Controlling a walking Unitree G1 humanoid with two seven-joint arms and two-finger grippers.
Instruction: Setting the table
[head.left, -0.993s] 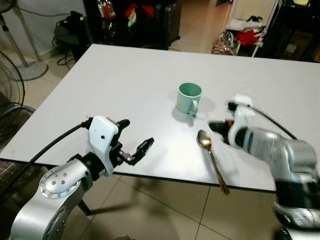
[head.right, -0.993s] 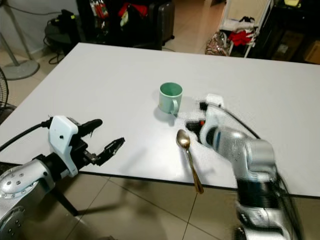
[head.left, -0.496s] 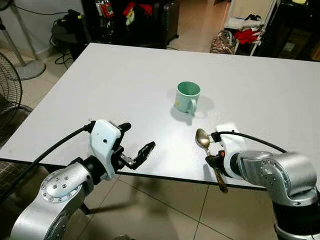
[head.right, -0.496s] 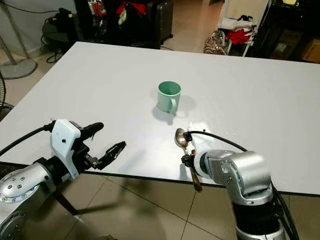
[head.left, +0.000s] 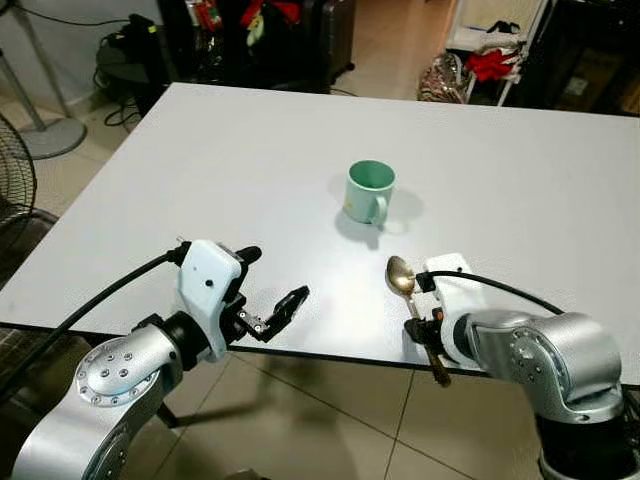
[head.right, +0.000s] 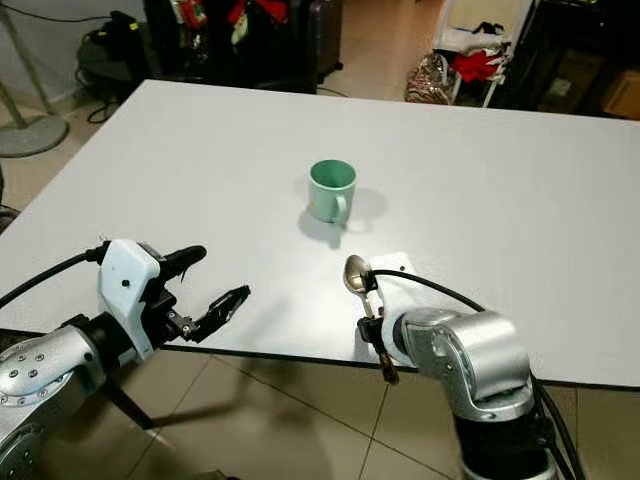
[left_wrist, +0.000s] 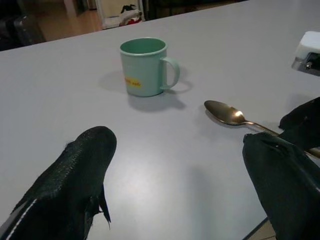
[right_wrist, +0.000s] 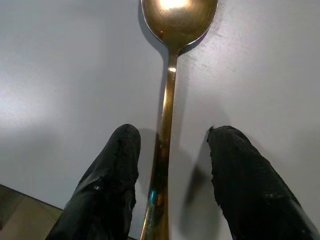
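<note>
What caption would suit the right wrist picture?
Open right gripper straddles the handle of a golden spoon lying on the white table.

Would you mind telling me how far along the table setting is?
Done: the mug stands on the table. In hand: the right end effector, open, straddles the spoon handle at the near edge, not gripping yet. Left: grasping and placing the spoon. The left end effector hovers open.
</note>
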